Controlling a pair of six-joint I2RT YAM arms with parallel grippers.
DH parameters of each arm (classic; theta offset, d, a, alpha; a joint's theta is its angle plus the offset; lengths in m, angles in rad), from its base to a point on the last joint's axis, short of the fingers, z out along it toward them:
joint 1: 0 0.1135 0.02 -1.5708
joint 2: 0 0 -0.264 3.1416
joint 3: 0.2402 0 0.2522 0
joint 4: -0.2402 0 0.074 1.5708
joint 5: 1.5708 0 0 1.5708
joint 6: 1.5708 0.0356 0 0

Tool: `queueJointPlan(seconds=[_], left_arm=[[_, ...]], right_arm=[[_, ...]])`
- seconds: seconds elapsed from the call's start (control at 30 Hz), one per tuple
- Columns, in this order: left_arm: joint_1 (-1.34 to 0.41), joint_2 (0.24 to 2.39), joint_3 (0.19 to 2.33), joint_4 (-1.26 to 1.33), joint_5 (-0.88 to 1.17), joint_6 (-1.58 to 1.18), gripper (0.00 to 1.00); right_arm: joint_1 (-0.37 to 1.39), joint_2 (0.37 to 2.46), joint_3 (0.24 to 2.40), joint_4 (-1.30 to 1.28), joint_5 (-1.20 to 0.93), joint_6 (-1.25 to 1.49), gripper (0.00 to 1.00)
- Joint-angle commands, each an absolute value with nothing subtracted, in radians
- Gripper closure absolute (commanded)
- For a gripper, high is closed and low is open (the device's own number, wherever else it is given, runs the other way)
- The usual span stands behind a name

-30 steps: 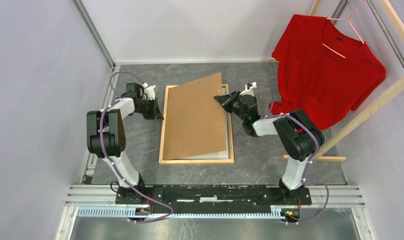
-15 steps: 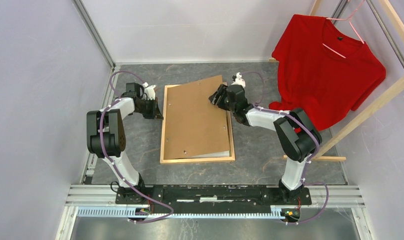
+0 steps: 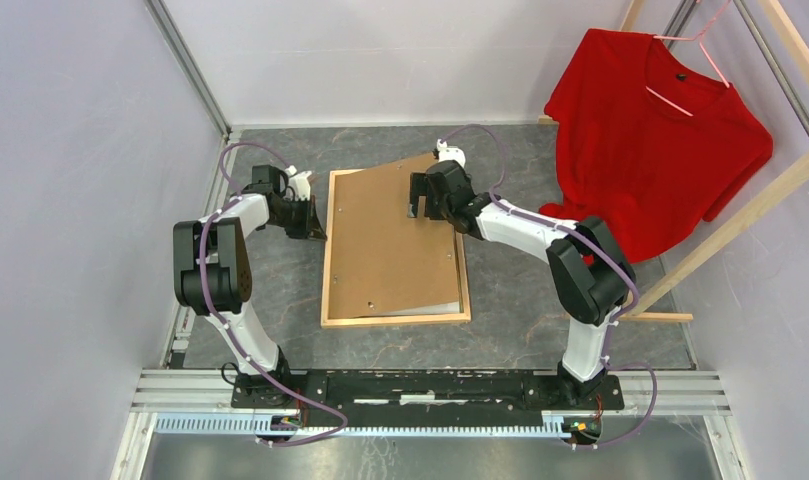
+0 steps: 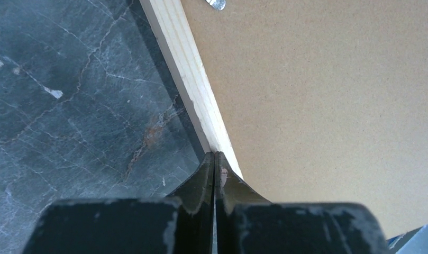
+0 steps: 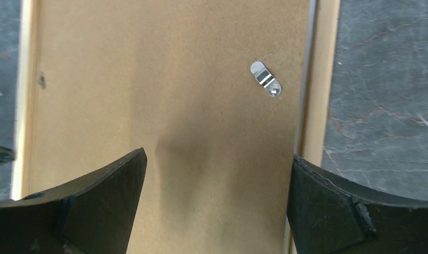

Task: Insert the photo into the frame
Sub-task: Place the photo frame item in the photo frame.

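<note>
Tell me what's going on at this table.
A wooden picture frame lies face down on the table, its brown backing board skewed on top, not seated, far right corner overhanging the rail. The right gripper hovers open over that end of the board, holding nothing. The left gripper is shut, tips against the frame's left rail. The photo itself isn't clearly visible.

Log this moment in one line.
left end effector: shut, at frame rail | right end effector: open, over backing board | backing board: askew
</note>
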State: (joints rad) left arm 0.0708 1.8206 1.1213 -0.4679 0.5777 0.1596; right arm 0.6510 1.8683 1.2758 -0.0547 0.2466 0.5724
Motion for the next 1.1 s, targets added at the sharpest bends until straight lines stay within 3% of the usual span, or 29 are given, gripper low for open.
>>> queueJointPlan(seconds=[0.0,0.23,0.43,0.57,0.67,0.87,1.07], left_arm=[[0.077,1.817,1.156,-0.513,0.576,0.217,0.92],[0.08,1.803,1.159,-0.522,0.565,0.22,0.8],[0.085,1.786,1.184,-0.551,0.532,0.241,0.43],[0.107,1.752,1.199,-0.55,0.536,0.26,0.33],[0.124,1.744,1.212,-0.568,0.562,0.292,0.32],[0.123,1.789,1.183,-0.639,0.635,0.326,0.46],[0.123,1.827,1.162,-0.688,0.692,0.336,0.58]], right_arm=[[0.671,1.868,1.342,-0.148,0.348,0.488,0.02],[0.683,1.856,1.35,-0.155,0.385,0.441,0.02],[0.684,1.827,1.364,-0.147,0.378,0.412,0.02],[0.694,1.766,1.368,-0.124,0.507,0.372,0.02],[0.667,1.719,1.326,-0.135,0.517,0.404,0.02],[0.677,1.58,1.005,0.311,0.012,0.469,0.03],[0.813,1.679,0.995,0.389,-0.146,0.558,0.36]])
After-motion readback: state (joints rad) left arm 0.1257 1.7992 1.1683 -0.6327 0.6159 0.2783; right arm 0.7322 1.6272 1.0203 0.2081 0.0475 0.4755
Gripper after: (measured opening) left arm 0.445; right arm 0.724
